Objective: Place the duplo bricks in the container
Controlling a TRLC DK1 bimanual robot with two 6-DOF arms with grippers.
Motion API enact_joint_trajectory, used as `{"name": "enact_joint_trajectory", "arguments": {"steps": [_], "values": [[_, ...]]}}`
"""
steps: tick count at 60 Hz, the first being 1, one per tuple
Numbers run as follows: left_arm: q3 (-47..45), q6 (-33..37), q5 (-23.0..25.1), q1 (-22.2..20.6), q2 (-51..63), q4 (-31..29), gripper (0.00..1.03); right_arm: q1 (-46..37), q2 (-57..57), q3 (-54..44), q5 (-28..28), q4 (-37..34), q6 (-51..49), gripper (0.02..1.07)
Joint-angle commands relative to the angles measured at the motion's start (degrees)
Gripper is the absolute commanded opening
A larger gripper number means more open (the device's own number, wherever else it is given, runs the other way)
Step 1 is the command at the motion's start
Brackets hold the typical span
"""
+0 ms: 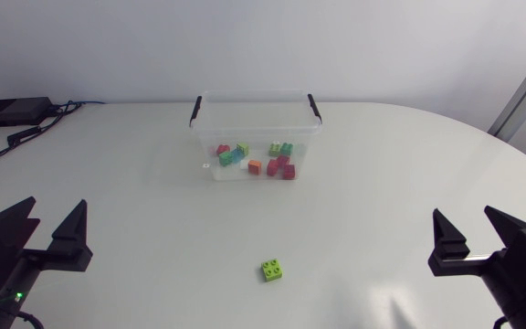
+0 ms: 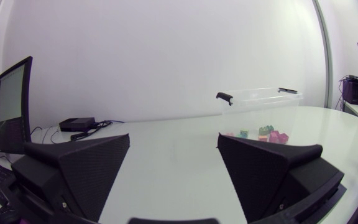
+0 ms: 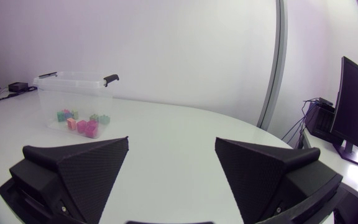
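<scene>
While left gripper (image 1: 57, 204) and right gripper (image 1: 464, 212), matte black wedges, sit spread, holding nothing: lime-green square plastic brick (image 1: 272, 269), four round studs, alone on smooth white table (image 1: 153, 228), well apart from clear rectangular plastic tub (image 1: 255, 111), black clip handles, containing red, green, orange, teal bricks (image 1: 279, 166).

Office-like lab: white table (image 1: 382, 201), cabled box (image 1: 12, 111)

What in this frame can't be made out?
- Bricks in the container: count unclear; overlapping, tiny in every view.
- Green brick: shows only in head view; neither wrist view catches it.
- Left tool and right tool: arms behind cut off by head view's edges.
</scene>
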Motion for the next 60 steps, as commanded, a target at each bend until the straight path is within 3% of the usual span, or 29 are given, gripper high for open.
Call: {"name": "enact_joint_trajectory", "arguments": {"steps": [1,21,32,42,49,60], "values": [[-1.02,0.46,-0.36,-0.26,-0.76,0.43,0.99,0.35,-0.38,-0.39,-0.46,-1.33,-0.15,1.03],[-1.02,0.55,-0.36,-0.17,-0.67,0.43,0.99,0.27,-0.38,0.84,-0.73,-1.33,-0.24,1.03],[-1.02,0.55,-0.36,-0.08,-0.67,0.43,0.99,1.58,2.34,4.01,-4.16,-1.42,-2.26,1.03],[-1.02,0.64,-0.36,-0.08,-0.67,0.43,0.99,2.90,14.73,12.36,-3.98,-3.00,-2.96,1.03],[-1.02,0.72,-0.36,-0.08,-0.76,0.43,0.99,8.00,25.37,21.32,-3.28,-7.83,-4.37,1.03],[-1.02,0.90,-0.36,0.00,-0.67,0.43,0.99,23.29,38.99,33.54,-1.43,-18.21,-10.43,1.03]]}}
